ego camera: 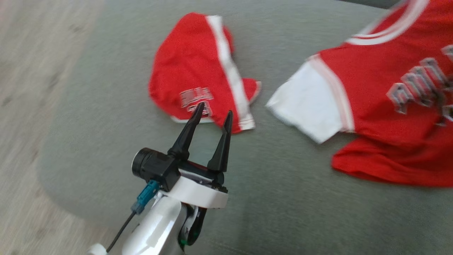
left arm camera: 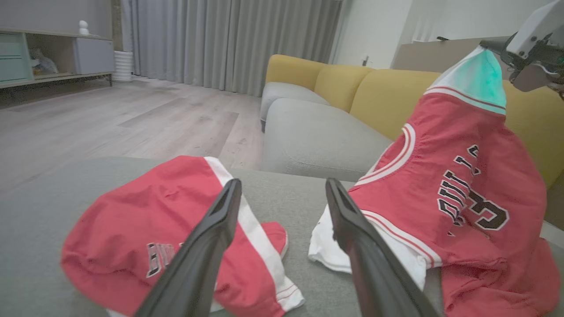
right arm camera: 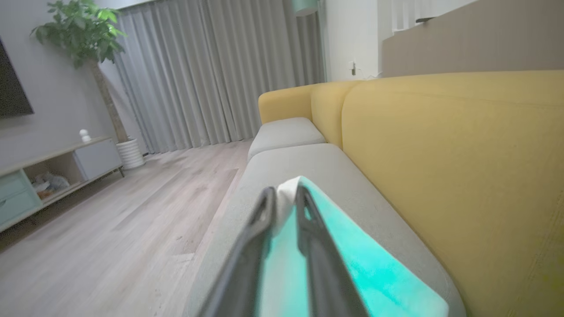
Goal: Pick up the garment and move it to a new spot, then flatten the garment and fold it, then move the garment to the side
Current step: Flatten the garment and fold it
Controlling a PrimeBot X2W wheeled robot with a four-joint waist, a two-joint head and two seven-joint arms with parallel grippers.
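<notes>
Right gripper (right arm camera: 284,191) has its jaws pinched nearly closed on a white sleeve of the red jersey (ego camera: 382,78), hoisting that corner at the upper right of the left wrist view. The rest sags onto the grey sofa cushion (ego camera: 283,198). Left gripper (ego camera: 215,108) hovers with jaws spread wide and empty, tips aimed at the red shorts (ego camera: 191,67). The jersey lies to their right, collar toward the top edge and hem toward the bottom. Its other white sleeve (ego camera: 308,106) looks like the left arm's nearest catch. Count: one jersey, one pair of shorts.
</notes>
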